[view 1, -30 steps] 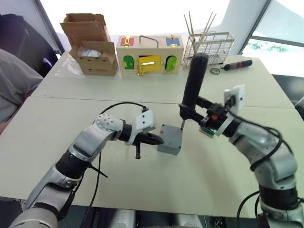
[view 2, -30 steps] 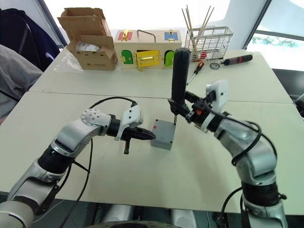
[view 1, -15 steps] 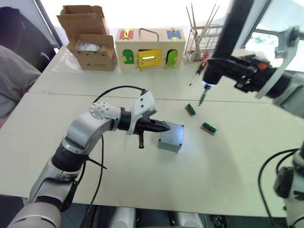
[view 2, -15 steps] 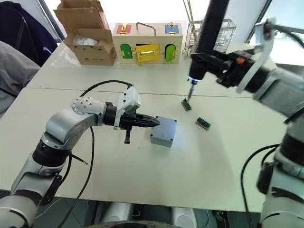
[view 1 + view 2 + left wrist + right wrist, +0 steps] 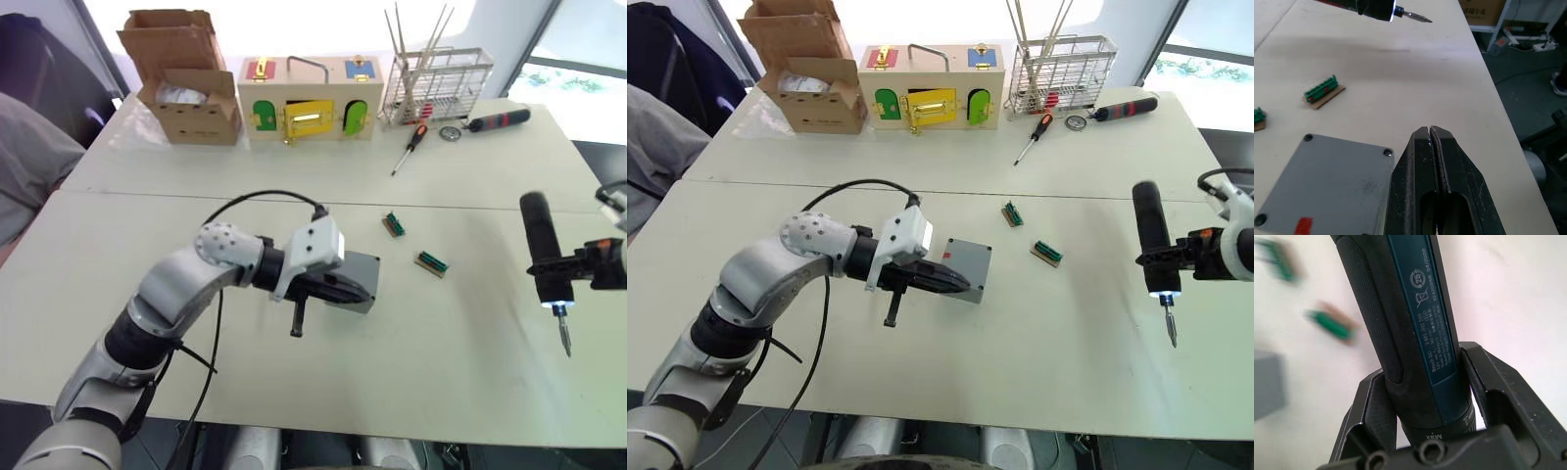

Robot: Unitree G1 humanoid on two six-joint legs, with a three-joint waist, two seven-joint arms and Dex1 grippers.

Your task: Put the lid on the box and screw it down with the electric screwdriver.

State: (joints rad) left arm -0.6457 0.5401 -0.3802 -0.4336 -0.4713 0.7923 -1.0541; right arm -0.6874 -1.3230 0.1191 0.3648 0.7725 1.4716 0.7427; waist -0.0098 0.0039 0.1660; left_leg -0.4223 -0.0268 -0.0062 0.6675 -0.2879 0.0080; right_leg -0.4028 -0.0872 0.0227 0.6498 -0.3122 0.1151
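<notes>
The grey box [image 5: 361, 274] sits mid-table. Its flat top face, the lid [image 5: 1327, 181], shows dark corner holes and a small red mark. My left gripper [image 5: 965, 286] is shut with nothing in it, its black fingers [image 5: 1431, 161] lying along the box's near edge; I cannot tell whether they touch. Far to the right, my right gripper [image 5: 578, 269] is shut on the electric screwdriver [image 5: 539, 245]. The black tool stands upright above the table, its lit tip and bit [image 5: 564, 338] pointing down. The wrist view shows both fingers clamping its barrel [image 5: 1415, 333].
Two small green connector pieces [image 5: 394, 224] [image 5: 431, 262] lie between box and screwdriver. Along the back stand a cardboard box [image 5: 186, 83], a wooden box with coloured doors [image 5: 309, 108], a wire rack [image 5: 436, 83], an orange-handled screwdriver [image 5: 409, 147] and a red-and-black tool [image 5: 495, 119]. A person's sleeve [image 5: 29, 166] is at left.
The screwdriver left the box's corner, rose high to the back right, then came down low at the right side with bit down. My left gripper slid over the box's near edge.
</notes>
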